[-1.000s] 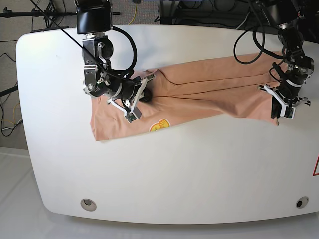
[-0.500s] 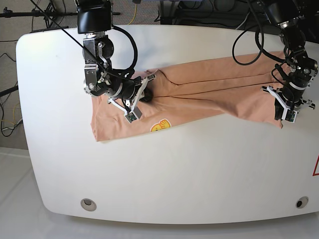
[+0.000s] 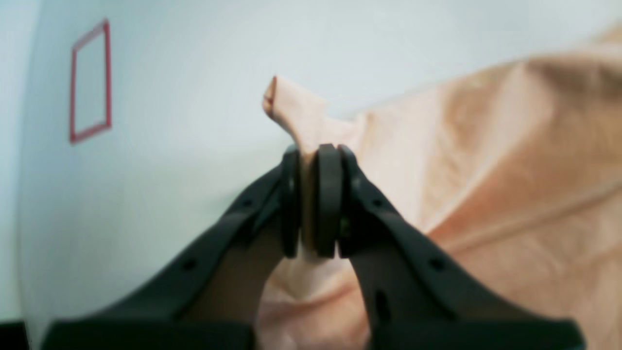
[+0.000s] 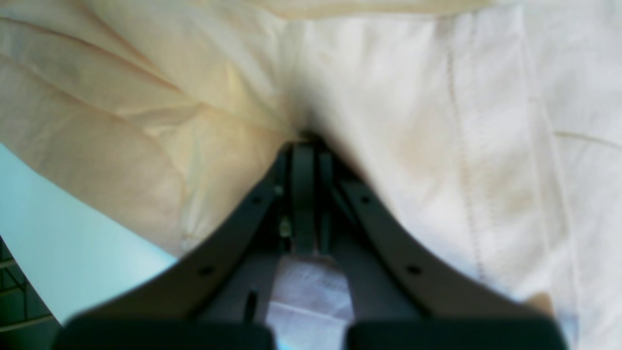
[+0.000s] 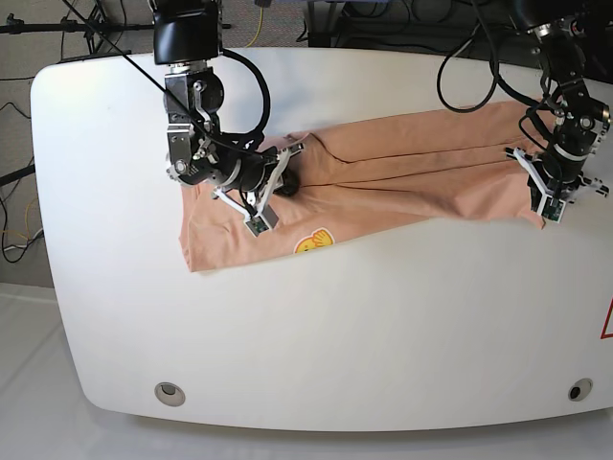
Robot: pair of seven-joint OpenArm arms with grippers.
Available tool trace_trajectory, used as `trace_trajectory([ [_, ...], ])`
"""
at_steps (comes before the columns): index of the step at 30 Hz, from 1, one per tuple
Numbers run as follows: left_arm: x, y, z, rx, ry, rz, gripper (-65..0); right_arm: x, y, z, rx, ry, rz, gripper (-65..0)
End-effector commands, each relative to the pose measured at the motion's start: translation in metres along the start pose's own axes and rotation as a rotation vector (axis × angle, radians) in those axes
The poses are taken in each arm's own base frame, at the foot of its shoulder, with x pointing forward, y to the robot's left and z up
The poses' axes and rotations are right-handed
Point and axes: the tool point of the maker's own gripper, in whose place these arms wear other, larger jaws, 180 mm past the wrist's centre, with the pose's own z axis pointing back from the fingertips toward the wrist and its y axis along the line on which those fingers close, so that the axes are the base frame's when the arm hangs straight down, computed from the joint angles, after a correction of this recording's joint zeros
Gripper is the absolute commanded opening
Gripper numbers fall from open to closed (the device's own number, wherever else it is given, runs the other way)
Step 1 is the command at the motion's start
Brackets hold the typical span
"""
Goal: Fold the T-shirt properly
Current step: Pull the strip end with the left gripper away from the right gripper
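Salmon T-shirt in a long strip, right end pinched

T-shirt [image 5: 383,197] lies across far half of bench [image 5: 335,326], long folded band, creases running lengthwise. Yellow smiley print [image 5: 314,241] shows on near edge, left of middle, partly tucked under. Right end bunched, near corner pokes out past left fingers [image 3: 311,204], clamped on cloth. Right fingers [image 4: 303,199] together at the left part, against the cloth; can't tell if any is pinched. Seam stitching visible there.
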Motion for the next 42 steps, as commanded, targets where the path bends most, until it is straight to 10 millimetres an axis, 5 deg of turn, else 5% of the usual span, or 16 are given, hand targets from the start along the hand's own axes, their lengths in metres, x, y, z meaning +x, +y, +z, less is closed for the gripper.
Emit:
trace_trajectory([
  [1, 0.01, 0.006, 0.005, 0.015, -0.032, -0.014, -61.5, 0.015, 0.0, 0.003, -0.001, -0.034, 0.014, -65.0],
  [22, -0.035, 0.021, 0.01, 0.129, 0.203, -0.21, -61.4, 0.015, -0.001, 0.003, -0.003, -0.035, 0.015, -65.0],
  [33, -0.059, 0.011, 0.014, 0.138, 0.358, -0.342, -61.4, 0.015, -0.001, 0.003, -0.003, -0.035, 0.015, -65.0],
  [42, -0.062, 0.012, 0.014, 0.175, 0.415, -0.383, -61.4, 0.015, -0.001, 0.003, -0.003, -0.035, 0.015, -65.0],
])
